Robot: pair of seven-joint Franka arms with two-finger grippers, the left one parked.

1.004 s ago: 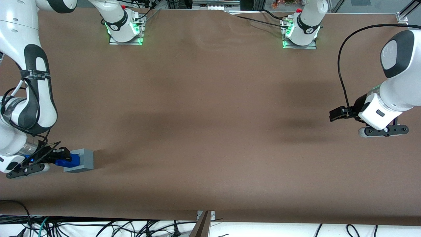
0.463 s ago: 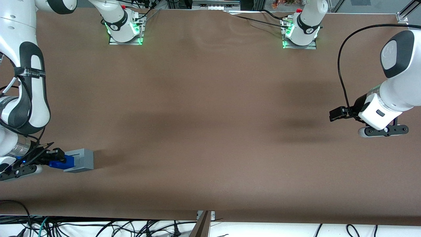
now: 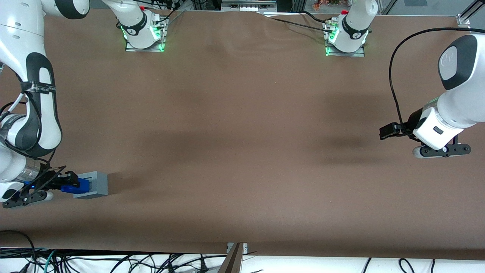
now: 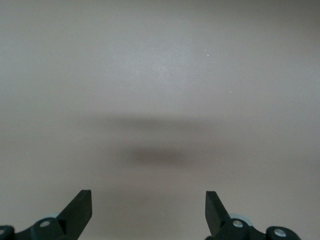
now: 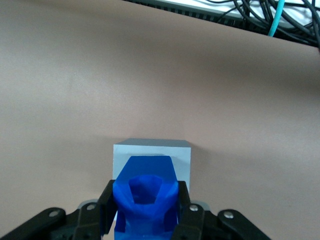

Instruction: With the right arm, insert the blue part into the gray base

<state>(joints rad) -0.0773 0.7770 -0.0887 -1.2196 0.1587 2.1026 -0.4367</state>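
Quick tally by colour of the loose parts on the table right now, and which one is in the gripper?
Blue: 1, the blue part, clamped in the right arm's gripper above the gray base.
Gray: 1, the gray base.
Total: 2

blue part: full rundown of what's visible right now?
The blue part is a small bright-blue block that looks like plastic, lumpy, with an angular tapered end and a hollow on the face toward the wrist camera. It is clamped between the two black fingers of the right arm's gripper, one on each side. It is held over the gray base at the working arm's end of the table, overlapping the cube's top. Whether it has entered the recess cannot be told.
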